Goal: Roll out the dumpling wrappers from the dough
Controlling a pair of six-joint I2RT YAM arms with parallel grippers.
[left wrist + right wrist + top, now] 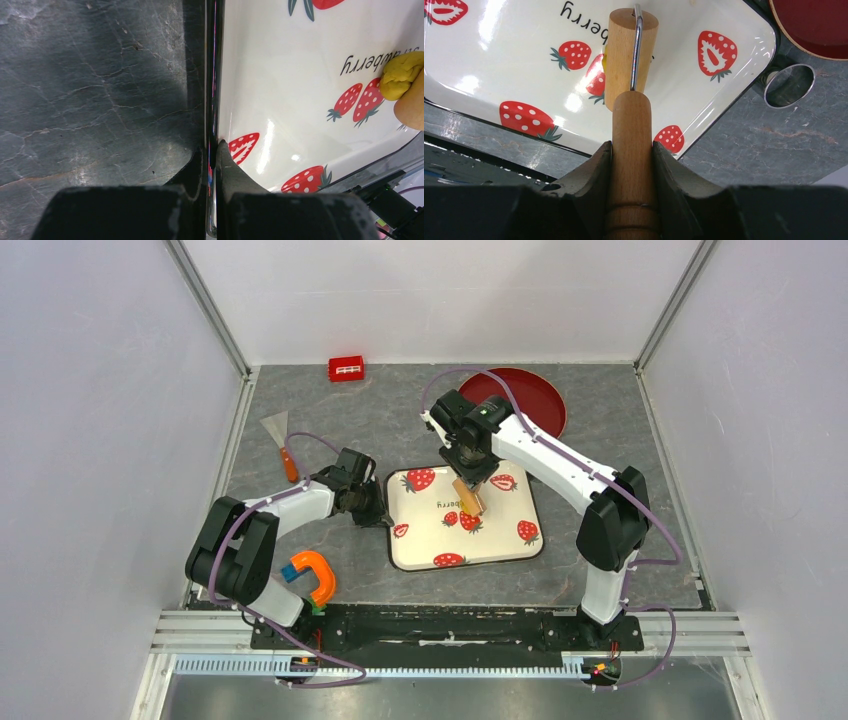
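The right gripper [631, 150] squeezing the wooden roller [631, 115] handle, roller on yellow dough [400, 75] in the middle of the strawberry tray [500, 535], left gripper [212, 150] pinching the tray's left edge

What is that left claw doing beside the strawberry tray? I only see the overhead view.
Observer: Its wrist camera shows the left claw shut on the rim of the tray, one finger inside, one outside.
Operator: And where is the dough?
Observer: A thick yellow dough lump sits against the roller, not yet flattened.
Operator: Anything else I'm missing?
Observer: A metal ring lies on the table by the tray's corner, near the red plate.
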